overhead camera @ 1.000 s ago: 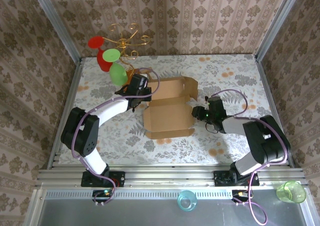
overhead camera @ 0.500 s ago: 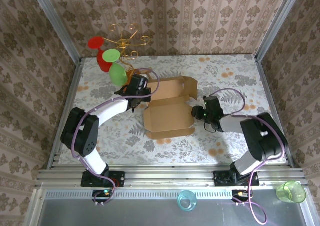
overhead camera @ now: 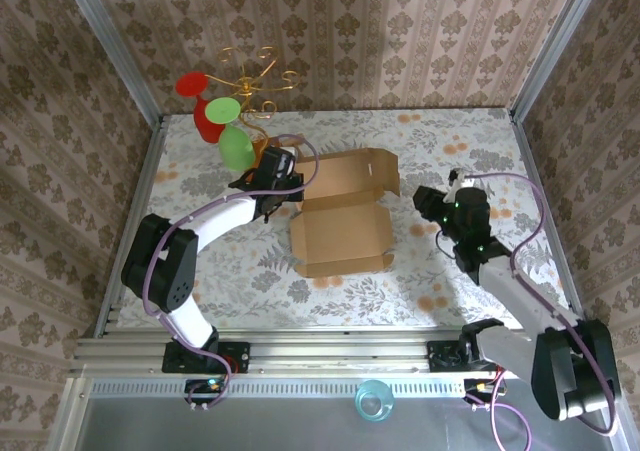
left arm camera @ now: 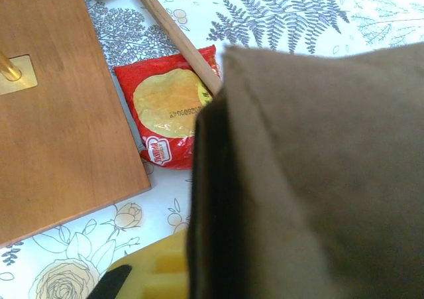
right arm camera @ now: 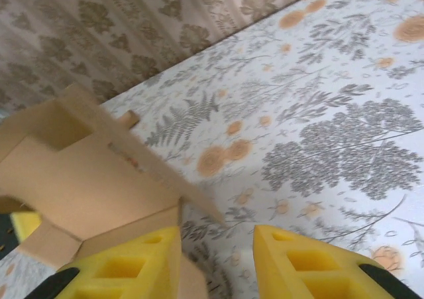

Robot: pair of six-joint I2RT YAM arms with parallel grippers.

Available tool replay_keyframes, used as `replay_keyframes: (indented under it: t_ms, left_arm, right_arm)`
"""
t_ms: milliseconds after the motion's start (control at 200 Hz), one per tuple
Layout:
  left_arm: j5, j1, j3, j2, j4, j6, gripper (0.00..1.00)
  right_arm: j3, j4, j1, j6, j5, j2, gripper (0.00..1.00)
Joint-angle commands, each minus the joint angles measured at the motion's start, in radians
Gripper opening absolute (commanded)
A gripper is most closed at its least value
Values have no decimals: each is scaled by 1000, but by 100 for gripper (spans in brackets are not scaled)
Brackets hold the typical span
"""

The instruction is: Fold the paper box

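The paper box, brown cardboard, lies mid-table with its far panel tilted up. My left gripper sits at the box's far left corner. In the left wrist view a cardboard flap presses against my one visible yellow finger, and the gripper is shut on it. My right gripper hovers to the right of the box, apart from it. Its fingers stand open over bare tablecloth. The box's right flap lies just left of them.
A gold wire stand with red and green cups rises at the far left on a wooden board. A red snack packet lies beside the board. A teal cup sits below the table's front rail.
My right gripper has drawn back from the box's right flap, moving right and up, and its arm has swung outward. The box shifted slightly right. My left gripper has stayed put.
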Motion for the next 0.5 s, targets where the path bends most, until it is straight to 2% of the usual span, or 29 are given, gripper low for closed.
replay_keyframes:
  t_ms: [0, 150, 275, 380, 495]
  left_arm:
    - [24, 8, 0, -25, 18, 14, 0]
    - [31, 7, 0, -24, 22, 14, 0]
    - [37, 7, 7, -13, 21, 16, 0]
    - [38, 8, 18, -3, 16, 21, 0]
    - [35, 8, 28, 4, 15, 24, 0]
  right_arm:
    - [127, -3, -63, 2, -116, 156, 34]
    - [284, 25, -76, -40, -216, 383, 34]
    - [339, 121, -82, -56, -382, 517, 35]
    - [329, 190, -75, -74, -491, 545, 34]
    - [277, 209, -66, -101, -507, 503, 33]
